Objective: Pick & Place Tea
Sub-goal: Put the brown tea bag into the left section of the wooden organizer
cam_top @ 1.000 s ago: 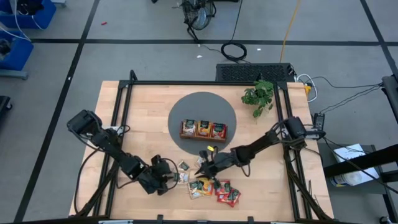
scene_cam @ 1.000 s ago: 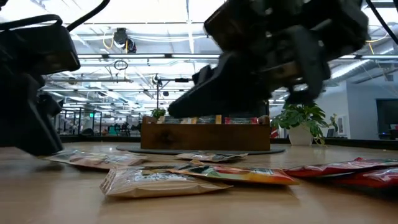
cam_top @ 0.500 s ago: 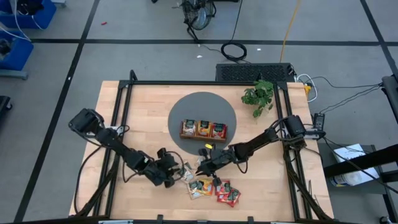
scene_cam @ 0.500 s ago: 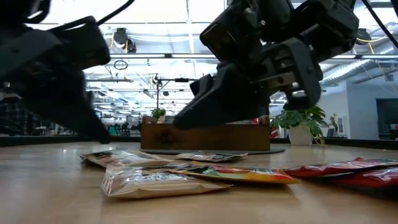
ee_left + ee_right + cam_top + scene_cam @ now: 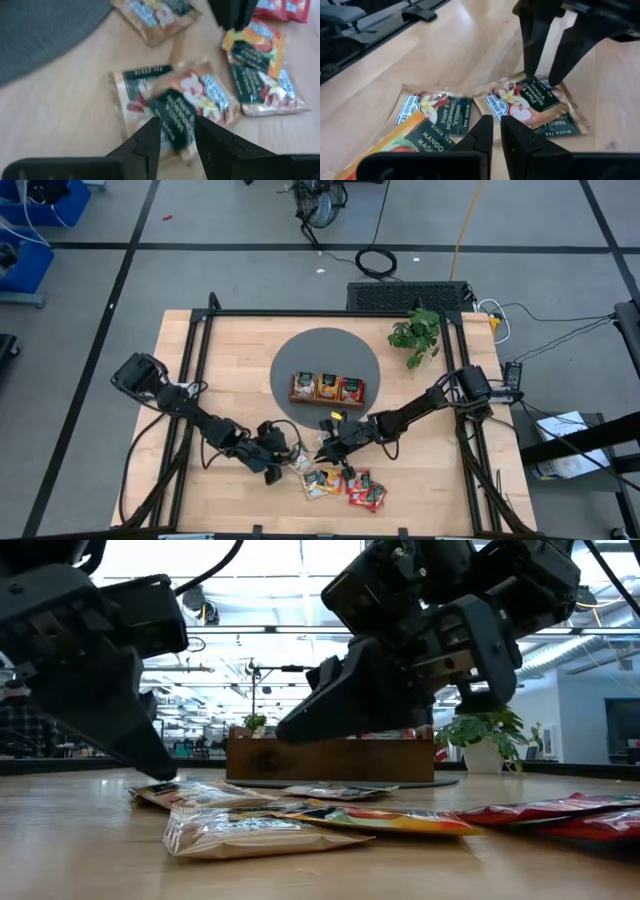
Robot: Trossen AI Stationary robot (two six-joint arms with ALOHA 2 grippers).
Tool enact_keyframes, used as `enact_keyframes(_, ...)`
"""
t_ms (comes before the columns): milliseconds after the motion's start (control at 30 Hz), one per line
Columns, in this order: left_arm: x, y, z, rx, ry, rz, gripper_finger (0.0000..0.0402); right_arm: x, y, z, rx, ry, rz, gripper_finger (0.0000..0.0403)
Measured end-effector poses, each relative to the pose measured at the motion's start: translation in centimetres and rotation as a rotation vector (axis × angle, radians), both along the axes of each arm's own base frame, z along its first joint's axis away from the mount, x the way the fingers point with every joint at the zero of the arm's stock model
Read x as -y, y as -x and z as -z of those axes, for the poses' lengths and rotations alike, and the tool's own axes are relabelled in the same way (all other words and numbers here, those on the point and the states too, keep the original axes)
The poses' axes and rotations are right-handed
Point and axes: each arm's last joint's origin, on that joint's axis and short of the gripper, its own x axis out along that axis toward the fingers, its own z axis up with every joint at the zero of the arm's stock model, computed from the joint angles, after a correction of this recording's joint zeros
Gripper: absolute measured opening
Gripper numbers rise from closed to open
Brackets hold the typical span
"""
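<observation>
Since the earlier high view, my left end effector (image 5: 283, 463) is reaching in from the near-left of the bench (image 5: 230, 370) to the loose tea sachets (image 5: 340, 483), and is now poised with its fingers apart just over a vanilla-labelled sachet (image 5: 172, 102) at the pile's left edge. My right end effector (image 5: 325, 452) is hovering beside it over the same cluster, fingers nearly together and holding nothing I can see. I am judging that the left should drop squarely on that one sachet's edge, pinching it alone, while the right keeps clear, before carrying it to the wooden tray (image 5: 327, 389) on the grey mat (image 5: 300, 350).
</observation>
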Motion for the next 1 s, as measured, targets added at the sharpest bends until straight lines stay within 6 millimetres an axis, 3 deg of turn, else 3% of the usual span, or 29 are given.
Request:
enact_keyframes(233, -0.2, 0.0, 0.1, -0.003, -0.012, -0.039, 0.0122, -0.1, 0.0, 0.1, -0.001, -0.017, 0.006, 0.0005)
enact_keyframes(500, -0.3, 0.1, 0.1, -0.012, 0.03, -0.087, 0.0122, -0.9, -1.3, 3.1, -0.026, -0.033, 0.006, 0.0001)
enact_keyframes(1000, 0.0, 0.2, 0.2, -0.029, 0.083, -0.075, 0.0122, -0.4, -1.9, 3.5, -0.107, 0.008, 0.07, 0.0)
